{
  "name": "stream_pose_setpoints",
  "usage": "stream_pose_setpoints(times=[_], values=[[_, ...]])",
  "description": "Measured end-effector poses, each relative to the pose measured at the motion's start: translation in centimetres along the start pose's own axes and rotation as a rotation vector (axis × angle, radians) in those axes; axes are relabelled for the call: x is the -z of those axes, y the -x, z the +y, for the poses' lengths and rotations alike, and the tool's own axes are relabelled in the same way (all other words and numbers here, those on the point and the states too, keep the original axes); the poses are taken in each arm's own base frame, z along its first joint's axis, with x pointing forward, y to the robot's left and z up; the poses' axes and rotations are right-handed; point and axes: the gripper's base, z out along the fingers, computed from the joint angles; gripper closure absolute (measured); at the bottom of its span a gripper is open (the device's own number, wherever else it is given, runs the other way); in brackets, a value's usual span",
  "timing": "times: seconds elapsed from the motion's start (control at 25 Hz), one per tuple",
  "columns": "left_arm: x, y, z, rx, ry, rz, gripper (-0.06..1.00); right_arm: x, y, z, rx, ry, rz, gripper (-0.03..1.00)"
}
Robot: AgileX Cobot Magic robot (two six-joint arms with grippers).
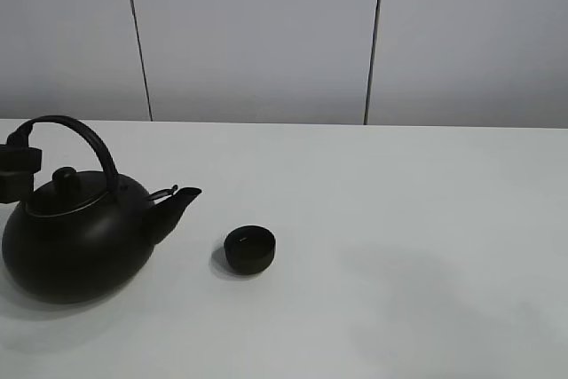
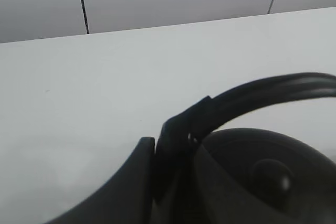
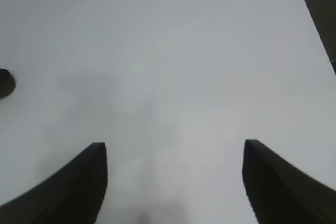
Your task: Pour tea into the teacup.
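Note:
The big round black kettle (image 1: 75, 241) is held just above the white table (image 1: 399, 201) at the left, its short spout (image 1: 182, 197) pointing right. The small matte black teacup (image 1: 249, 248) stands upright just right of the spout, apart from it. My left gripper (image 1: 18, 161) is at the left end of the arched handle (image 1: 89, 135). In the left wrist view it (image 2: 157, 148) is shut on the handle (image 2: 262, 90) left of the lid knob (image 2: 270, 174). My right gripper (image 3: 174, 148) is open and empty over bare table; the teacup's rim (image 3: 5, 83) shows at that view's edge.
A grey panelled wall (image 1: 257, 33) runs along the table's far edge. The table's edge (image 3: 315, 30) shows in the right wrist view. Nothing else stands on the table.

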Motion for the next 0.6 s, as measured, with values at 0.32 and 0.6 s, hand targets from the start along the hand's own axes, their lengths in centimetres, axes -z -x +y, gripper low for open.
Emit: stream_pose_setpoints(times=[0.32, 0.6], values=[[-0.05, -0.07, -0.01, 0.002, -0.001, -0.003, 0.82, 0.00, 0.00, 0.00, 0.000, 0.000, 0.000, 0.47], [-0.04, 0.01, -0.39, -0.016, -0.044, -0.012, 0.75, 0.00, 0.00, 0.00, 0.000, 0.000, 0.000, 0.47]])
